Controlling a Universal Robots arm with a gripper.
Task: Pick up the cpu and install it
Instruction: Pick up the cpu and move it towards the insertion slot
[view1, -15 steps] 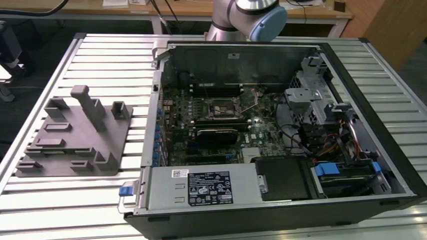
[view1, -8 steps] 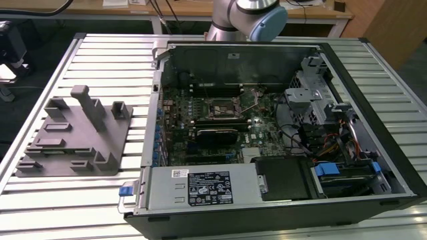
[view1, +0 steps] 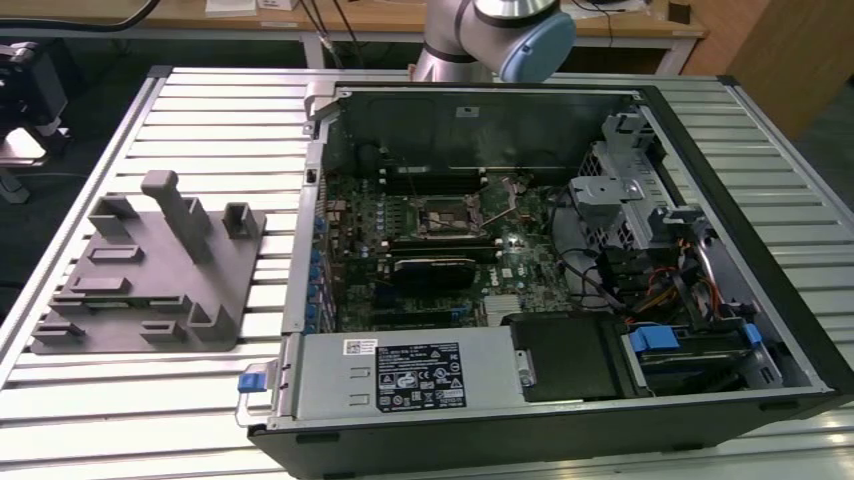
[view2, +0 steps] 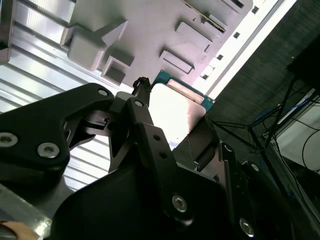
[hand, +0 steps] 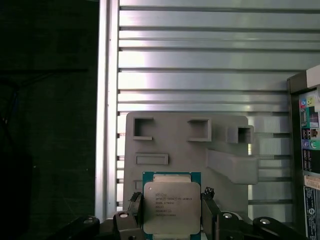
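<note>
We see the hand (hand: 171, 197) grasping the cpu (hand: 171, 214) by two opposite edges, its fingers (hand: 134, 206) pressed to either side and the silvery top facing the first wrist camera. Behind the cpu the grey tray (hand: 190, 150) lies flat on the slatted tabletop (hand: 200, 60). The cpu overlaps the tray's edge here and seems lifted clear of it, though we can't be sure they aren't touching. In the second wrist view the cpu (view2: 175, 112) shows bright between the black fingers (view2: 142, 120), with the tray (view2: 145, 30) beyond. In the exterior view the tray (view1: 147, 290) sits on the tabletop (view1: 200, 110) at the exterior view's left, just beside the open case (view1: 534, 440). Inside the case the socket (view1: 438, 215) sits on the motherboard (view1: 347, 230), and the arm (view1: 494, 30) stands behind the case
</note>
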